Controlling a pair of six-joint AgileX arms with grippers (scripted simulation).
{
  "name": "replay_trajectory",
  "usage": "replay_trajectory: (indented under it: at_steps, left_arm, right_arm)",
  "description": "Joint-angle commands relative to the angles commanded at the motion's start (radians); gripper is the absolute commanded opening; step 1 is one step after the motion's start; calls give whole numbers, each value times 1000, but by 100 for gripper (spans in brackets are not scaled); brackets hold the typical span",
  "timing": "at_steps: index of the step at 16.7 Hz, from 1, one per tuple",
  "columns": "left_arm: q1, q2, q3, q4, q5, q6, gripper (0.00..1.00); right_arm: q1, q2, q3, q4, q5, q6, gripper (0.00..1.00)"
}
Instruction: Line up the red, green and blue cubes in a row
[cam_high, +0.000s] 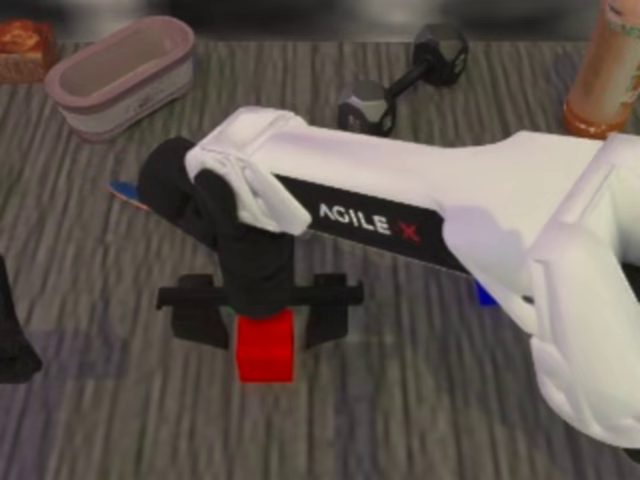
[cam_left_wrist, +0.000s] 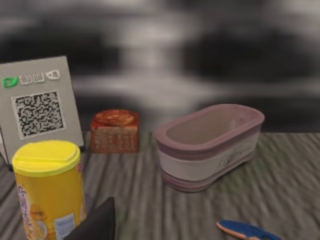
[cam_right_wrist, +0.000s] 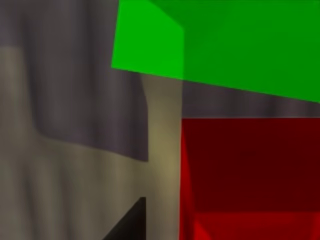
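The red cube (cam_high: 265, 346) lies on the table at the front, left of centre. My right gripper (cam_high: 265, 318) hangs open straight over it, one black finger on each side and neither touching. In the right wrist view the red cube (cam_right_wrist: 250, 170) fills the near side and the green cube (cam_right_wrist: 225, 45) lies just beyond it, a narrow strip of table between them. The right arm hides the green cube from the top view. Only a corner of the blue cube (cam_high: 485, 295) peeks out from under that arm, to the right. My left gripper (cam_high: 12, 345) stays parked at the table's left edge.
A pink-rimmed oval tub (cam_high: 120, 75), an orange-red box (cam_high: 25, 50), a dumbbell (cam_high: 400, 80) and an orange bottle (cam_high: 610, 70) stand along the back. A flat blue item (cam_high: 125, 190) lies at the left. A yellow can (cam_left_wrist: 47, 190) and a QR sign (cam_left_wrist: 40, 107) show in the left wrist view.
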Motion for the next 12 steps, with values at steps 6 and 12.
replay_trajectory:
  at_steps: [6,12]
  left_arm:
    - [0,0,0,0,0,0,100]
    - [0,0,0,0,0,0,100]
  right_arm:
    - [0,0,0,0,0,0,100]
    - [3,0,76,-75,1,2,100]
